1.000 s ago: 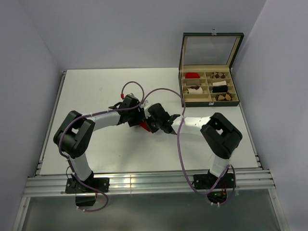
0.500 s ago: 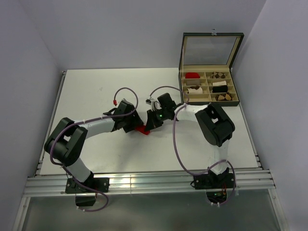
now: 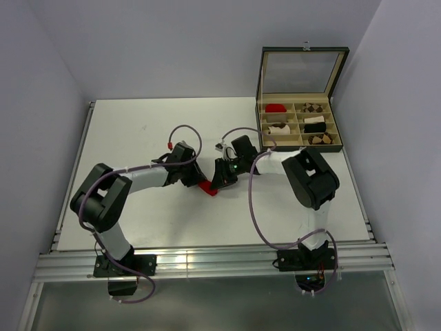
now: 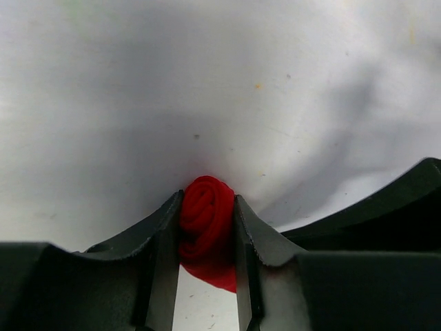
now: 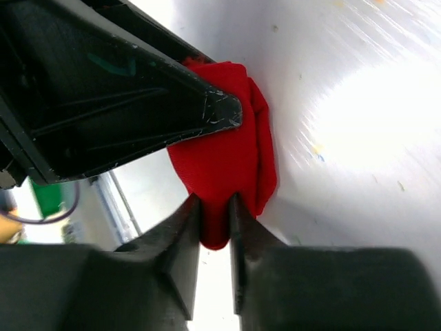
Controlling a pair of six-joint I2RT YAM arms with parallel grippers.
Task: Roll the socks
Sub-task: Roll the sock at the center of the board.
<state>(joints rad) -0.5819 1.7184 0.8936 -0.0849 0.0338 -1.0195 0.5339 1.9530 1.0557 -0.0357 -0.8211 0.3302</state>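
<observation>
A red sock [image 3: 208, 187] lies mid-table between both arms, wound into a tight roll. In the left wrist view the spiral end of the sock [image 4: 205, 217] sits squeezed between the two fingers of my left gripper [image 4: 207, 201], which is shut on it. A flat tail of the sock [image 5: 227, 152] reaches into my right gripper [image 5: 214, 203], whose jaws pinch its tip from the other side. From above, the left gripper [image 3: 196, 181] and right gripper [image 3: 219, 182] meet nose to nose over the sock. A left finger [image 5: 138, 83] fills the upper left of the right wrist view.
An open compartment box [image 3: 300, 147] stands at the table's back right, its lid [image 3: 302, 69] upright. Its cells hold several rolled bundles, one of them red [image 3: 276, 108]. Walls close in the table on the left, back and right.
The left gripper has closed around the red roll. Both arms shifted: the right wrist turned over the sock, and the sock now lies slightly lower on the table.
</observation>
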